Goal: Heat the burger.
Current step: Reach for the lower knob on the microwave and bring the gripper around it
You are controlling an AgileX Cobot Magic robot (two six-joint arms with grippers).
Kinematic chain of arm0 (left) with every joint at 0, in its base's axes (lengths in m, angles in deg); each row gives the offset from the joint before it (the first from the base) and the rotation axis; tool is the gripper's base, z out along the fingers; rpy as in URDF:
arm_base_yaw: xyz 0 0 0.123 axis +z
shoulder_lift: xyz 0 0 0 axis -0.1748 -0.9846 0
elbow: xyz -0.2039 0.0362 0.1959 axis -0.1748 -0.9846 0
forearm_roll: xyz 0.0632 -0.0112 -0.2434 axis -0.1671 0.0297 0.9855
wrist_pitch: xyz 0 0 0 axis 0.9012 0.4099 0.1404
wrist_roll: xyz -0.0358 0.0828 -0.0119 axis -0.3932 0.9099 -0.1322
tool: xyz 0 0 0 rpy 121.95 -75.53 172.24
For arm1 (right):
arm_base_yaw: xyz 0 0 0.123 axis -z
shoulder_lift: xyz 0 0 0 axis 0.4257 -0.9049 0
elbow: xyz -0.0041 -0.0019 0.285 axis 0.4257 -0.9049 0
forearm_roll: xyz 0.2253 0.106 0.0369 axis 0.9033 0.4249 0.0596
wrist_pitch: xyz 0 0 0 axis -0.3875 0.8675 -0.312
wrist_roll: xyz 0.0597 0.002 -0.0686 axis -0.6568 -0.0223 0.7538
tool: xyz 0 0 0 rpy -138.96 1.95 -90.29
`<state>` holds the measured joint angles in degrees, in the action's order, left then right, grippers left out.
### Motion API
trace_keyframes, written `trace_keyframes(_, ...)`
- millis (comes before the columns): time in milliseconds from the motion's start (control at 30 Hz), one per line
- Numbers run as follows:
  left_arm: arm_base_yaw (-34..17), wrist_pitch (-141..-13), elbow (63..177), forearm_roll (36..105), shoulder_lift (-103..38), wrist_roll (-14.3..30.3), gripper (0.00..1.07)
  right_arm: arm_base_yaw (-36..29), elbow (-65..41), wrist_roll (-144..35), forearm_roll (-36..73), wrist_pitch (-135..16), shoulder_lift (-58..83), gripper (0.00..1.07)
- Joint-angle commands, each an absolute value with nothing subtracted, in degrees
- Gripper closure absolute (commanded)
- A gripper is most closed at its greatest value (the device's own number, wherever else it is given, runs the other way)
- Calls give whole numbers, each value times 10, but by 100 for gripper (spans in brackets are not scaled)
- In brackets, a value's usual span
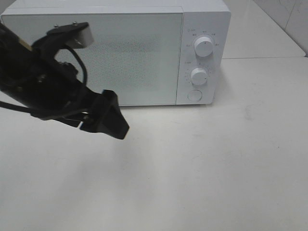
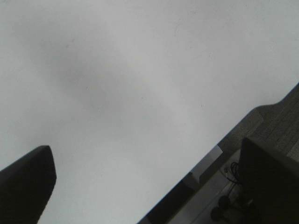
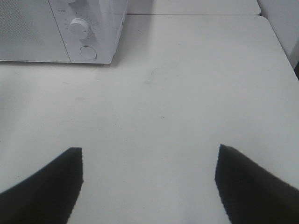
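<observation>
The burger is not in view in any frame. A white microwave (image 1: 120, 53) stands at the back of the white table with its door shut; its corner also shows in the right wrist view (image 3: 56, 28). My left gripper (image 1: 103, 122) hangs above the table in front of the microwave door. In the left wrist view the left gripper (image 2: 145, 144) is open and empty over bare tabletop near the table's edge. My right gripper (image 3: 149, 149) is open and empty over bare table, to the right of and in front of the microwave. It is outside the exterior view.
The microwave's panel has two white knobs (image 1: 204, 46) (image 1: 198, 76) and a round button (image 1: 194, 95) below them. The table (image 1: 216, 168) is white. The left wrist view shows the table edge with cables and floor (image 2: 224, 200) beyond it.
</observation>
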<state>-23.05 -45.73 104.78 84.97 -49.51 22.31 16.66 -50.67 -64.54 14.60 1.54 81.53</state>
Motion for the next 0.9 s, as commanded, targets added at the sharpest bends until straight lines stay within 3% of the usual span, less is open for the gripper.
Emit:
trace_keyframes(33, -168, -375, 1045, 850, -444, 221, 7, 172, -508, -643, 147, 9, 833, 31)
trace_keyframes(100, -154, -365, 1045, 849, -432, 220, 7, 172, -508, -643, 147, 9, 833, 32)
trace_keyframes(267, -47, -296, 1045, 827, -375, 218, 7, 172, -508, -643, 147, 9, 833, 32)
trace_keyframes(400, 4, -252, 1045, 811, -352, 218, 7, 172, -508, -643, 147, 9, 833, 32)
trace_keyframes(433, 38, -224, 1045, 796, -338, 212, 7, 172, -508, -643, 147, 9, 833, 32)
trace_keyframes(633, 122, -182, 1045, 733, -293, 165, 7, 172, -508, -643, 147, 9, 833, 32)
trace_keyframes(900, 145, -184, 1000, 669, -187, 111, 7, 172, -508, -643, 147, 9, 833, 32)
